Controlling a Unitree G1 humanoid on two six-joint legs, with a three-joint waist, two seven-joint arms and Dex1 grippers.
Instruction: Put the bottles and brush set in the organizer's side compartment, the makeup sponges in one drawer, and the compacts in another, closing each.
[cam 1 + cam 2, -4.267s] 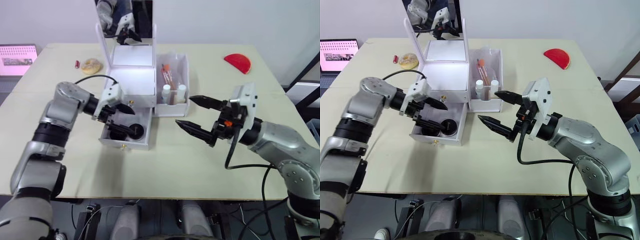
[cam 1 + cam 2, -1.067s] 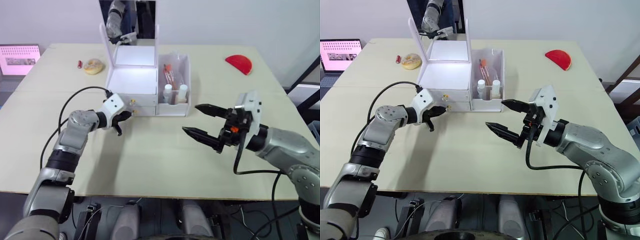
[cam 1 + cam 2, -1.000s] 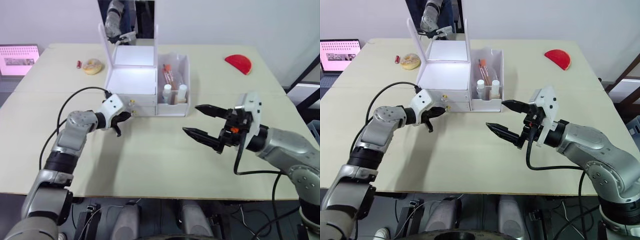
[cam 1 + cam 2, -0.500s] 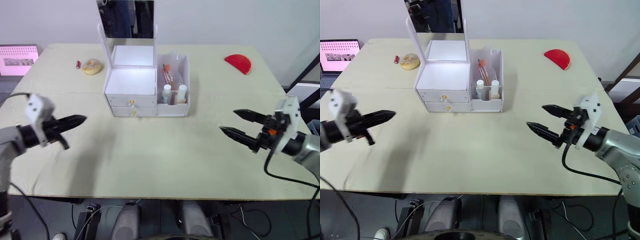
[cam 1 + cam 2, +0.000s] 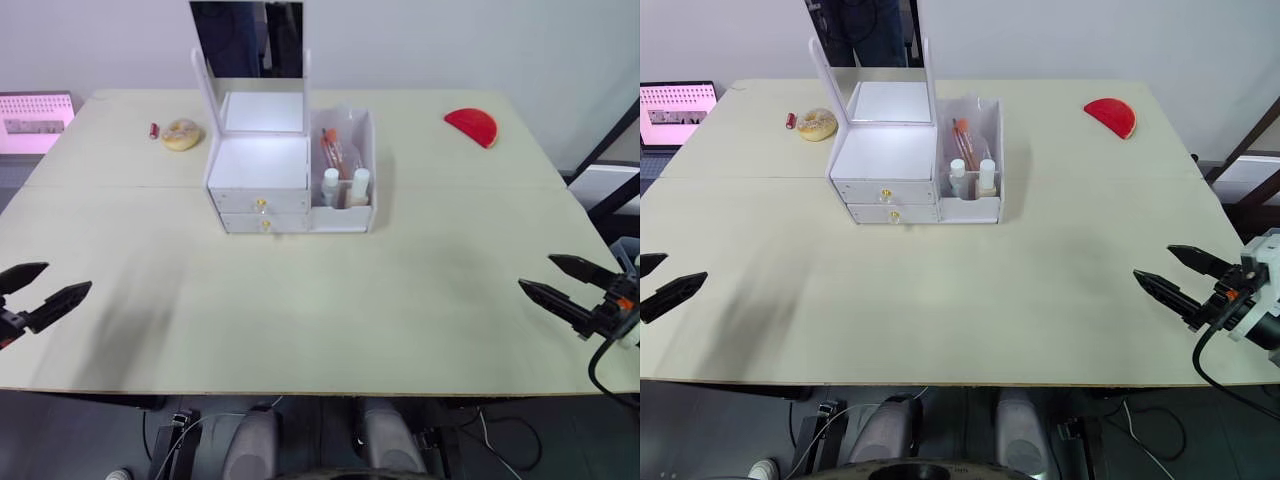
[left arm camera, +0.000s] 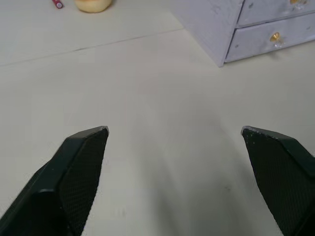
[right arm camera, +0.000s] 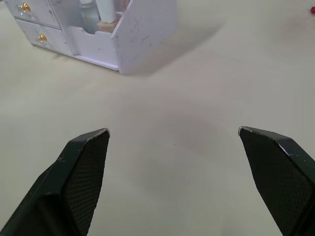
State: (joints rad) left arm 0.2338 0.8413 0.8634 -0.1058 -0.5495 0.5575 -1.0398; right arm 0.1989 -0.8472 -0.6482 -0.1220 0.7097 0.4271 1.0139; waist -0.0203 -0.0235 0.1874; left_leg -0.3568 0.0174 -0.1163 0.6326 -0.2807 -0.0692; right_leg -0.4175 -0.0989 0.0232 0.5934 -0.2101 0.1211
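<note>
White plastic organizer (image 5: 290,175) mid-table: two drawers (image 5: 262,213) shut, two bottles (image 5: 345,186) and seemingly a brush set (image 5: 333,150) in its side compartment. Left gripper (image 5: 38,292) and right gripper (image 5: 566,287) spread, empty.

— How is the light?
— Bright and even from above. The pale beige table (image 5: 330,300) shows only soft shadows: one beside the white plastic organizer with gold-knobbed drawers (image 5: 915,160), away from the right gripper's black fingers (image 7: 81,172).
— Any glare or blur?
— The organizer's top glows almost washed out. In the wrist views the near fingers look slightly soft, with a faint smudgy shadow between them.
</note>
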